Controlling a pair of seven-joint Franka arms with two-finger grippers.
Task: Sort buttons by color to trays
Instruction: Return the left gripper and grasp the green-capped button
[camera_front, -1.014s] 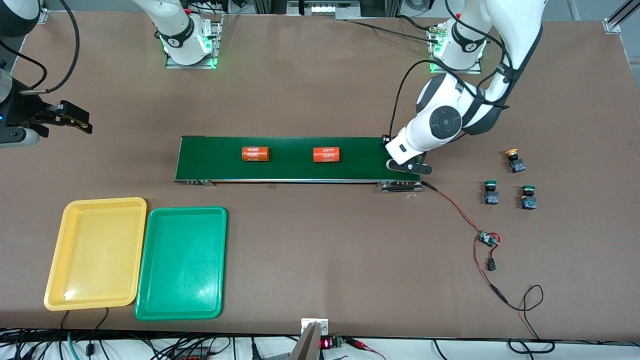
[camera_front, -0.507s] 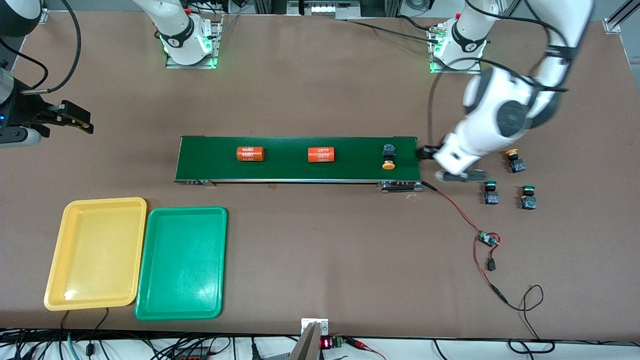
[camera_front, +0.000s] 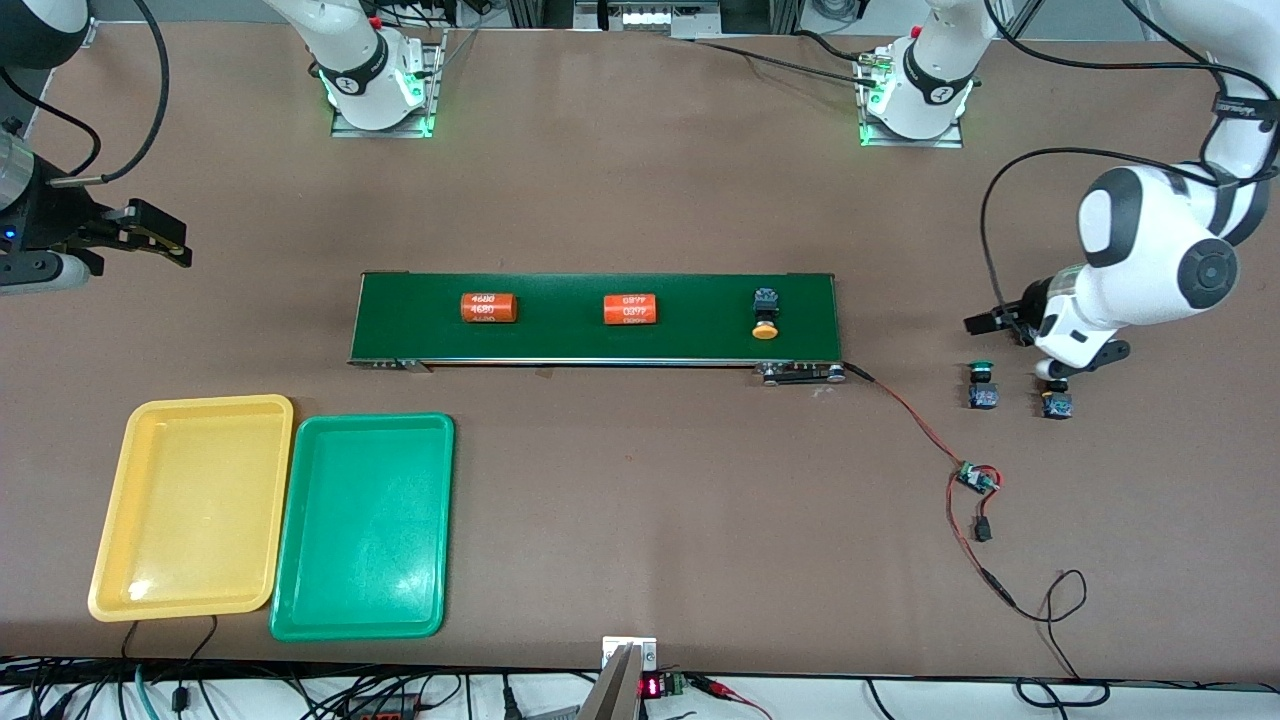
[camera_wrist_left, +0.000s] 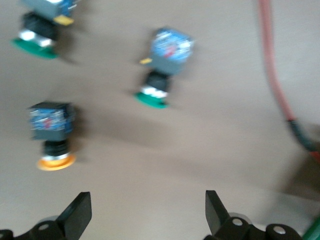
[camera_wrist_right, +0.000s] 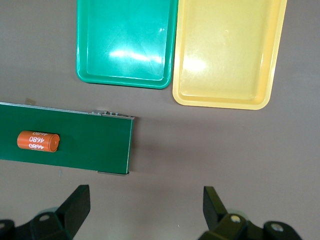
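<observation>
Not touching neighbouring buttons (camera_wrist_left: 161, 65) with wide-open left end effector (camera_wrist_left: 145, 215) overhead; right end effector (camera_wrist_right: 145, 212) idle, spread.

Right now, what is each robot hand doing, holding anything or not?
Left tool: open, holding nothing, over the loose buttons on the table.
Right tool: open, holding nothing, waiting over bare table by the belt's end.

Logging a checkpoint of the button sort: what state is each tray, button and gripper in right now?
yellow tray: empty.
green tray: empty.
yellow button on the belt: lying on its side.
three buttons: on the table beyond the belt's end, unsorted.
left gripper: open, empty, over those buttons.
right gripper: open, empty, waiting.
</observation>
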